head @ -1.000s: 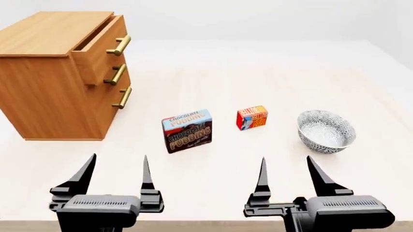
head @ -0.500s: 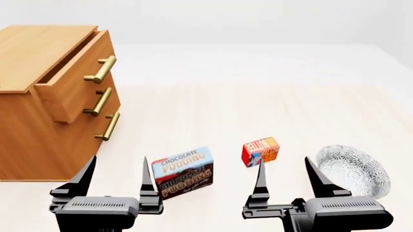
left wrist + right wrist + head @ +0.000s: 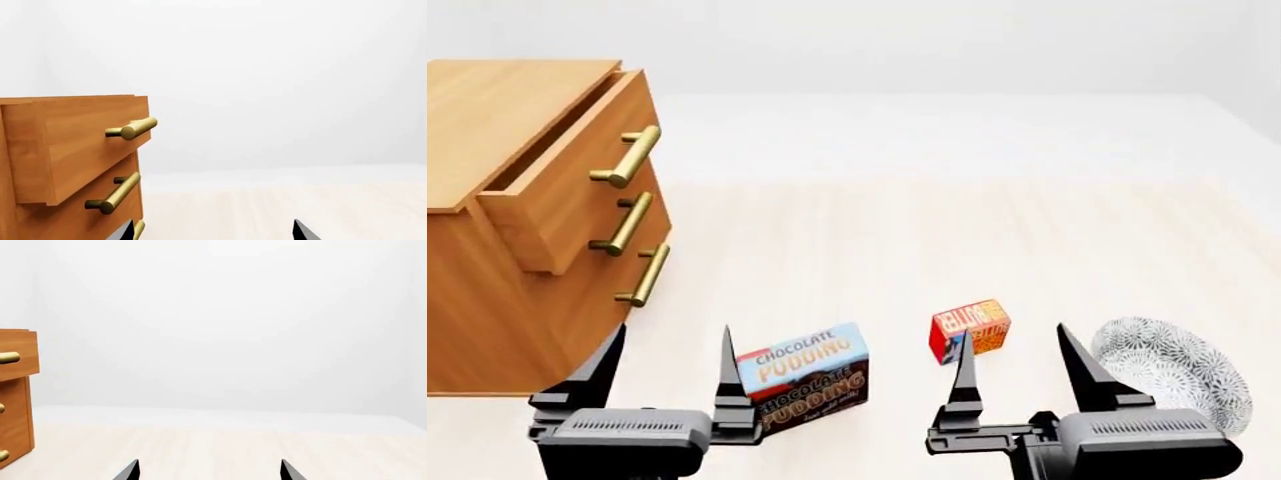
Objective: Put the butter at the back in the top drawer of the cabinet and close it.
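Fingers of the left gripper (image 3: 667,352) and right gripper (image 3: 1014,352) are spread wide, empty, pointing forward low over the pale wooden table (image 3: 868,240). The small red-and-orange butter box (image 3: 970,331) lies just beyond the right gripper, long axis roughly crosswise. The light-brown wooden cabinet (image 3: 487,270) has its top drawer (image 3: 567,185) pulled open
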Controlling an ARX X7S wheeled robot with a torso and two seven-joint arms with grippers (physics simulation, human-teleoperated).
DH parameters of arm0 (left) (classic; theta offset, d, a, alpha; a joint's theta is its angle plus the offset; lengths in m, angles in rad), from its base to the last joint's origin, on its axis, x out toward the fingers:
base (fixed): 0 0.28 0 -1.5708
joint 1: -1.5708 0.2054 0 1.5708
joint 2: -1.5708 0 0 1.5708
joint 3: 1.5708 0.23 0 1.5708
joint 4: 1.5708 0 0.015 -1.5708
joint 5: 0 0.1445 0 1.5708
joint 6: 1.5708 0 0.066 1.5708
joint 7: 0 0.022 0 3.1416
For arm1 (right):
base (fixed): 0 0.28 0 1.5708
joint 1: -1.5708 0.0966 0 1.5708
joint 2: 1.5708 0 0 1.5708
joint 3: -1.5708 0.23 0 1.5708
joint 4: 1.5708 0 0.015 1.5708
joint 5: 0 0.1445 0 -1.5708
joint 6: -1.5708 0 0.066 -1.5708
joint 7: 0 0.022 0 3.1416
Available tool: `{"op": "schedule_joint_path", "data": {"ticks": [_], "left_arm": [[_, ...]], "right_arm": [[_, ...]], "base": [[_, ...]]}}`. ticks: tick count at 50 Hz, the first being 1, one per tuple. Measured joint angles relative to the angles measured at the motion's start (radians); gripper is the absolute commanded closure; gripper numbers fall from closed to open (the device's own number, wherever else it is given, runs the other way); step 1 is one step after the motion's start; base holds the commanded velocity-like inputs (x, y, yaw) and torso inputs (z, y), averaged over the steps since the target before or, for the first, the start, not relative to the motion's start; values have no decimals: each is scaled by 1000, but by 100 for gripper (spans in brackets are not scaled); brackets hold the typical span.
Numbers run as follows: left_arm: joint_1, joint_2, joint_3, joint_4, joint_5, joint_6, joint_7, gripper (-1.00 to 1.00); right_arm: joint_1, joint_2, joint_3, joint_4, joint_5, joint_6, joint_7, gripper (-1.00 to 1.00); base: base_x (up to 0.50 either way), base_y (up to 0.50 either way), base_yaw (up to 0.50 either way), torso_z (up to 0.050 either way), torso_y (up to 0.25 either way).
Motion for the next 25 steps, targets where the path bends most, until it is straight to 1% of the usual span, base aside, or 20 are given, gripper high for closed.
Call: {"op": "schedule_joint_path", "data": {"ticks": [3,10,14,20,25], "left_arm": [[0,-1,2,0,-1,0,-2,-100],[-6,-6,5,2,-3,-8,-7,-100],[-20,-13,2,16,-7,-36,-11,-100],[-75,-40,-10,77,-18,-148,-16,-100],[-181,-69,-33,154,-53,-316,-15,-100]], "right_arm": [[-1,2,-2,-1,2,1,1,-100],[0,7,-3,-2,4,-7,6,-100],[-1,11,-3,-4,5,-9,9,-100],[-4,16,-4,-5,9,-16,11,-100],[-9,20,-7,-5,11,-22,12,-100]], "base": [[380,0,0,0,0],[0,0,0,0,0],[0,0,0,0,0],[0,0,0,0,0],[0,0,0,0,0]]}}
